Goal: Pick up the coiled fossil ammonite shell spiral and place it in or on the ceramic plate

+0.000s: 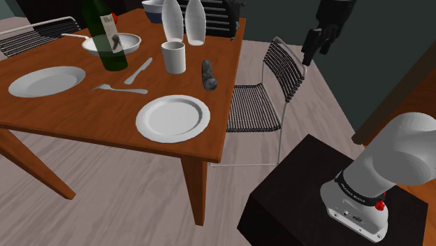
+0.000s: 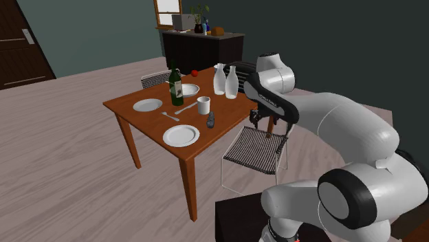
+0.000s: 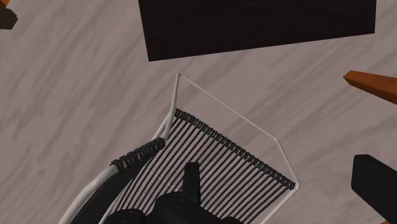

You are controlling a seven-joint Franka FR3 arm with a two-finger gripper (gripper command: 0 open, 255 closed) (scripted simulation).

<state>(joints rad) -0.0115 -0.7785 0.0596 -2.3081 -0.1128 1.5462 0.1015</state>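
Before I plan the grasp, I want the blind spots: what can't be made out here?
Fossil: too small in both exterior views to show its coil; a dark grey lump.
Gripper: its upper part is cut off by the shoulder view's top edge.
Pan: partly hidden behind the green bottle in the shoulder view.

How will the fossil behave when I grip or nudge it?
The fossil looks dark grey and lumpy, so it is probably stiff and heavy for its size. It seems to stand on edge near the table's rim, so a nudge might tip or roll it.
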